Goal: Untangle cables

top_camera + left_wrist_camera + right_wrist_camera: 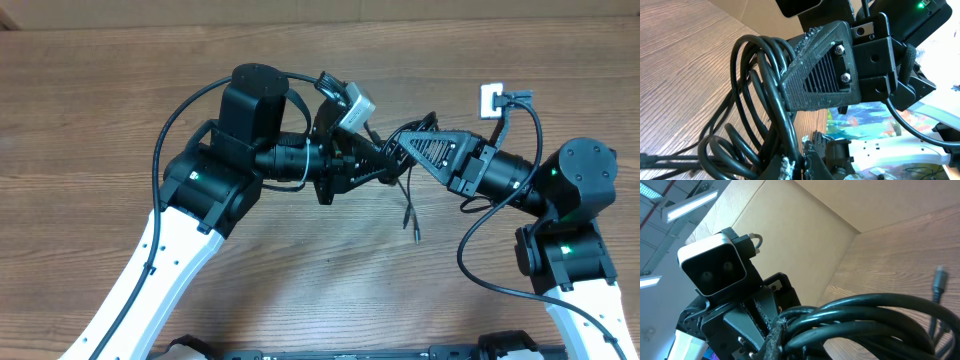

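Cables (398, 172): glossy thin black cords in a tight bunch of loops, just below and right of the white wrist camera (357, 103). The bunch's long axis runs roughly gripper to gripper. Two loose tails trail away from the camera toward the near table (120, 60) edge, ending in small plugs (412, 228).

Left gripper (372, 165): directly under the camera, forearm level, jaws pressed together on the bunch.

Right gripper (403, 150): just right of the camera, forearm level and pointing at the left one, jaws closed on the same loops.
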### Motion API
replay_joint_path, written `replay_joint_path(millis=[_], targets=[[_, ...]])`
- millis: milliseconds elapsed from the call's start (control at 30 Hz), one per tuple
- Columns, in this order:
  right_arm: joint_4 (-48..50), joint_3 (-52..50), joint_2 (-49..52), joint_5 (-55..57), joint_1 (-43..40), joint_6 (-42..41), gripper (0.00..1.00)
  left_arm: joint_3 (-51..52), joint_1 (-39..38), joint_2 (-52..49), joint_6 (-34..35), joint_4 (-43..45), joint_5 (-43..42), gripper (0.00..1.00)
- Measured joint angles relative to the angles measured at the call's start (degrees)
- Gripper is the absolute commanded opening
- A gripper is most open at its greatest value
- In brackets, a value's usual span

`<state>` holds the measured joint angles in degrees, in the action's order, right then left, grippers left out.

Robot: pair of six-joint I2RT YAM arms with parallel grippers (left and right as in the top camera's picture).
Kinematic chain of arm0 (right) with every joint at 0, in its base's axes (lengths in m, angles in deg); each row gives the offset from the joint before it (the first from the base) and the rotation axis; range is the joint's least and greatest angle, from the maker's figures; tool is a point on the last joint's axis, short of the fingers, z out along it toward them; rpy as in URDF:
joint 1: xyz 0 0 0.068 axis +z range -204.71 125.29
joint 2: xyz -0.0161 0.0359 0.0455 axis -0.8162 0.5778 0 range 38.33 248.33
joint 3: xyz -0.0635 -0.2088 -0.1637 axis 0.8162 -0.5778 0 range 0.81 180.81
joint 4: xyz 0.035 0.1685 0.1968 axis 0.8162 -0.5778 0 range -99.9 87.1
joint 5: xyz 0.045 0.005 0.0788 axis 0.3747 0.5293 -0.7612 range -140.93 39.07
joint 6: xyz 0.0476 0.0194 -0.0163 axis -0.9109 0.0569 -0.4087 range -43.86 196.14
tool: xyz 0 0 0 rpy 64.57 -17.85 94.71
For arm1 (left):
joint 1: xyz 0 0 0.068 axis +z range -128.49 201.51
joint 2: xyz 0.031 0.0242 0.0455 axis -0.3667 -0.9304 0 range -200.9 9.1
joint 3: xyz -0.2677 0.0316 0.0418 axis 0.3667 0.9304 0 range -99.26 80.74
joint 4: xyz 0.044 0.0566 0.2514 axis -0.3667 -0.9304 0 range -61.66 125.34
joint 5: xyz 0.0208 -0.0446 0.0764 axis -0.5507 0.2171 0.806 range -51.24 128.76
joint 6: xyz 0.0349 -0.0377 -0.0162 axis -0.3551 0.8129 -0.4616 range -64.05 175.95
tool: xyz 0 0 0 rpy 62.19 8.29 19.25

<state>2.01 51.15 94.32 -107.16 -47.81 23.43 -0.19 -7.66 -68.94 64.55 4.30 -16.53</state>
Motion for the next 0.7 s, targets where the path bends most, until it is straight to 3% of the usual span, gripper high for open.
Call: replay_joint_path(millis=[133,300,567,700], targets=[[0.0,0.0,0.0,-0.5,0.0,0.5,0.04,0.0,0.5,0.0,0.3,0.0,0.4,0.04],[0.0,0.0,0.2,-5.1,-0.1,6.9,0.04,0.0,5.7,0.0,3.7,0.2,0.2,0.04],[15.7,-0.3,0.6,-18.9,-0.2,12.4,0.04,0.0,5.9,0.0,5.0,0.2,-0.4,0.04],[16.8,-0.3,0.6,-22.5,-0.2,12.7,0.04,0.0,4.2,0.1,6.1,0.2,-0.3,0.04]])
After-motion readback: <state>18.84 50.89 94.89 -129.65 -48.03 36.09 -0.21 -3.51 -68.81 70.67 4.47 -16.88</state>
